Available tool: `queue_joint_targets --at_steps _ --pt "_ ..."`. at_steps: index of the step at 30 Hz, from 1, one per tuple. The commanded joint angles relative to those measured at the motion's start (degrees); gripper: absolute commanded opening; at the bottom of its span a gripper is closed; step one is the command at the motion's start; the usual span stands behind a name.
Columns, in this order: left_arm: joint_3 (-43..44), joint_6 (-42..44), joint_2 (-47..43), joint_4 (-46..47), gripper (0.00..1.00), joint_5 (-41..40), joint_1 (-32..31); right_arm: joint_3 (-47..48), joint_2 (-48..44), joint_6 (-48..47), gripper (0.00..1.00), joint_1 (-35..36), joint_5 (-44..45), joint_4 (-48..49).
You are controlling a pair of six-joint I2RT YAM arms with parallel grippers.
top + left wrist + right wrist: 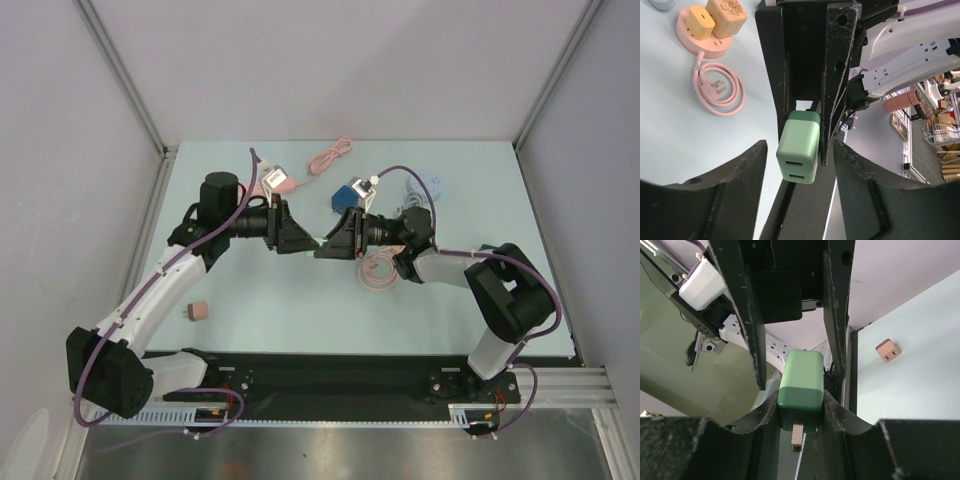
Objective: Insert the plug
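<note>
Right jaws clamped on green plug (801,385), prong (797,438) seen only from right wrist, left jaws wide

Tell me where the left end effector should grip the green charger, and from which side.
Pinch the flat sides of the green charger at its port end, coming straight at that end. The right end effector clamps the prong end, so only the port half is free, and those sides are parallel.
</note>
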Motion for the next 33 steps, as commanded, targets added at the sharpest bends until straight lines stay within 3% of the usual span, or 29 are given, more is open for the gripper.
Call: queue_joint_targets --at_steps 1,5,10,11,17,21,30,33 --pt "-0.55 1.05 -0.21 2.26 0.58 2.09 -0.34 0.59 -1.63 -0.27 0.00 0.41 0.31 10.40" --pt "-2.30 -1.05 -0.57 4.89 0.44 4.02 -0.43 0.32 -1.81 -0.54 0.00 0.41 0.57 10.40" --pt "-4.07 -6.41 -1.18 11.21 0.08 5.87 -1.13 1.64 0.21 0.95 0.00 0.50 0.92 10.31" --pt "-4.33 -8.86 -1.18 12.27 0.02 6.13 -1.31 1.82 1.26 1.48 0.04 0.41 0.92 10.40" --pt "-2.41 -14.07 -1.10 11.60 0.00 1.66 -1.40 1.38 1.71 2.71 0.52 -0.73 4.25 10.49" --pt "1.02 -11.00 0.31 4.67 0.00 -4.04 -1.22 0.85 2.23 2.71 0.60 -2.40 6.54 8.91" --pt "8.23 -6.60 4.35 -4.59 0.00 -11.71 0.36 1.38 5.66 0.60 0.63 -5.65 8.57 3.28" --pt "11.21 -7.03 4.88 -10.11 0.00 -21.43 2.55 1.64 5.93 0.69 0.62 -6.53 9.01 2.85"
